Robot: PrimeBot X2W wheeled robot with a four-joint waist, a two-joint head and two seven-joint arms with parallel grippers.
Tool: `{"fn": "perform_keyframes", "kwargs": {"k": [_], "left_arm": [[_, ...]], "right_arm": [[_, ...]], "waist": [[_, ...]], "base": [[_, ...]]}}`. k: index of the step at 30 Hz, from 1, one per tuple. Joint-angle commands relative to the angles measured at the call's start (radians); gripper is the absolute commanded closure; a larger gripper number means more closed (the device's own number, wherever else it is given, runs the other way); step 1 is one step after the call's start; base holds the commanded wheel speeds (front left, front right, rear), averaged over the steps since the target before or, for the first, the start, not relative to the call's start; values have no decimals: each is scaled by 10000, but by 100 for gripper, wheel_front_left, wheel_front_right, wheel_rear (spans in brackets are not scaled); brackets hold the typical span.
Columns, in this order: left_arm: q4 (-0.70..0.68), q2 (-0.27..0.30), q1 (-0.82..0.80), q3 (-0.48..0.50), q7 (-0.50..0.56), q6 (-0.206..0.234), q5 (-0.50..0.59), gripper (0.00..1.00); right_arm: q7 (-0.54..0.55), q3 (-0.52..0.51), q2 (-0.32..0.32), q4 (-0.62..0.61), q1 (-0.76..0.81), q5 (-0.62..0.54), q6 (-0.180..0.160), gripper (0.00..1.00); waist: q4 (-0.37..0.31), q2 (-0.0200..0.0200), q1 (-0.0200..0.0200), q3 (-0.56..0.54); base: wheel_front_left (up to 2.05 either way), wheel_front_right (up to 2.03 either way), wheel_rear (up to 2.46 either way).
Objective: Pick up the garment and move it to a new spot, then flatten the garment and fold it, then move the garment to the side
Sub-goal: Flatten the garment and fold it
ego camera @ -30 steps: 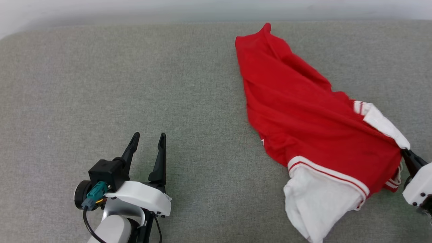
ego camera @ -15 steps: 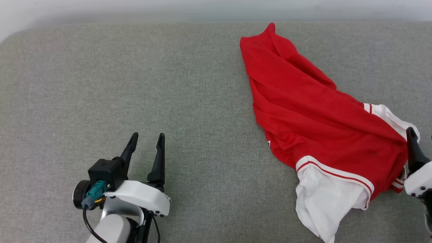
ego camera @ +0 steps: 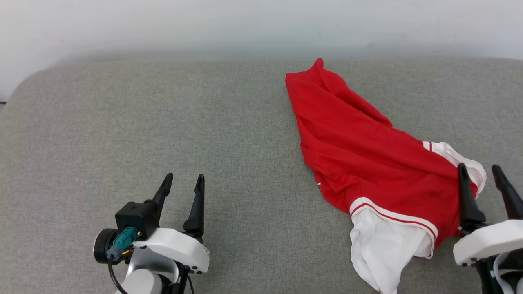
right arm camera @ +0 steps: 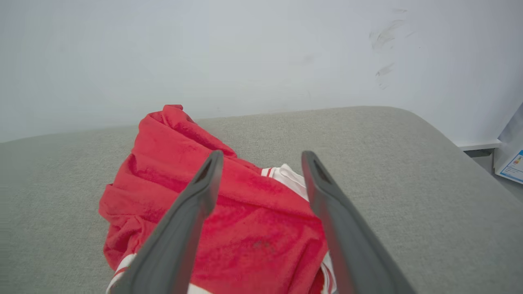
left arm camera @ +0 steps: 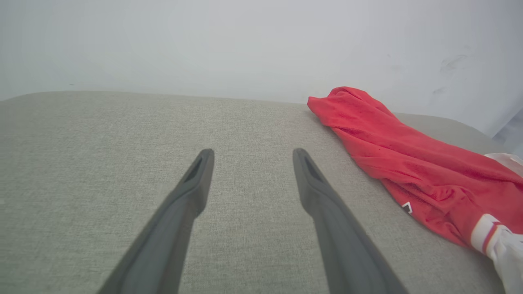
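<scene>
right gripper (ego camera: 478,166): fingers spread, empty, at garment (ego camera: 367,163) toward worktop (ego camera: 163,122) right edge | left gripper (ego camera: 184,176): spread, empty, well apart | risk: pinching bunched layers together, spoiling flattening

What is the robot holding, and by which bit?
Nothing. The left gripper and the right gripper are both open, and the garment lies loose on the grey fabric surface.

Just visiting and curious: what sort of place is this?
Likely a robot test room, not a home: a grey fabric-covered surface against a bare white wall, with a crumpled red jersey T-shirt with white sleeves lying on it.
</scene>
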Motion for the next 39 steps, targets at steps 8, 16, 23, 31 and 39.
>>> {"fn": "perform_keyframes", "kwargs": {"k": [8, 16, 23, 31, 39], "left_arm": [[-427, 79, -242, -756, 614, -213, 403, 0], [-644, -194, -1138, -2478, 2178, -1327, 796, 0], [-365, -586, -2147, -4023, 3741, -2413, 990, 0], [300, -822, -3244, -5638, 4787, -2872, 866, 0], [1547, -680, -4307, -6987, 5399, -2915, 448, 0]], "right_arm": [[106, 628, 136, -1423, 1142, -299, -11, 0], [-18, 813, 143, -1963, 1438, 150, -11, 0], [-174, 930, 143, -2066, 1358, 356, -11, 0], [-504, 1037, 144, -2111, 921, 450, -11, 0], [-968, 1287, 145, -1895, 510, 604, -11, 0]], "waist": [[-297, 0, 0, -401], [-728, 0, 0, -269], [-1231, 0, 0, 173], [-1734, 0, 0, 1036], [-2092, 0, 0, 1704]], "base": [[0, 0, 0], [0, 0, 0], [0, 0, 0], [0, 0, 0], [0, 0, 0]]}}
